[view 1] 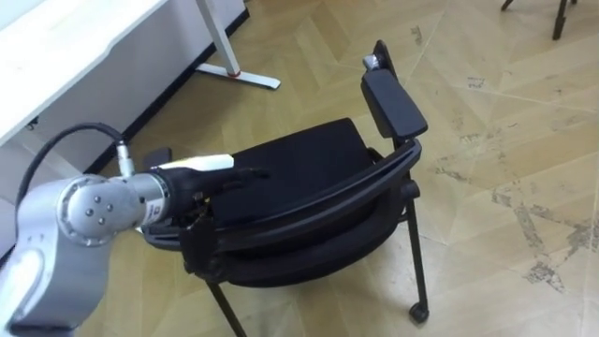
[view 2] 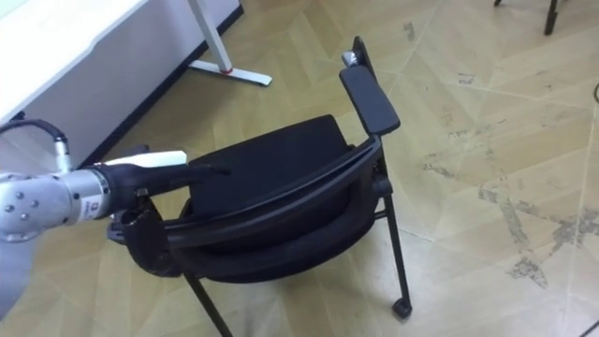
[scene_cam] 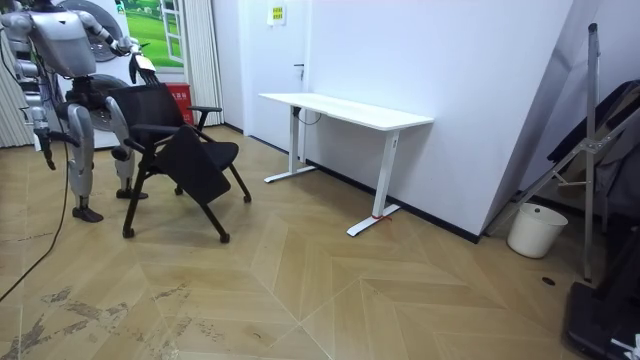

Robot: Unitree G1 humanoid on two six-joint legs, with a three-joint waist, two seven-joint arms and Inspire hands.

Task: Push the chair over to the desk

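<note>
Desk: long and white, on white legs, set against the wall.
Wall: plain white, behind the desk.
Floor: light wood in a zigzag pattern, scuffed in patches away from the desk.
Door: white, beyond the desk's far end.
Bucket: white, on the floor, well apart from the desk's near end.

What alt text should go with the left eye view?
The robot's left hand, fingers straight, reaches over the left side of a black chair, seen from above and behind its curved backrest. The chair stands on a wood parquet floor, with a white desk at upper left.
</note>
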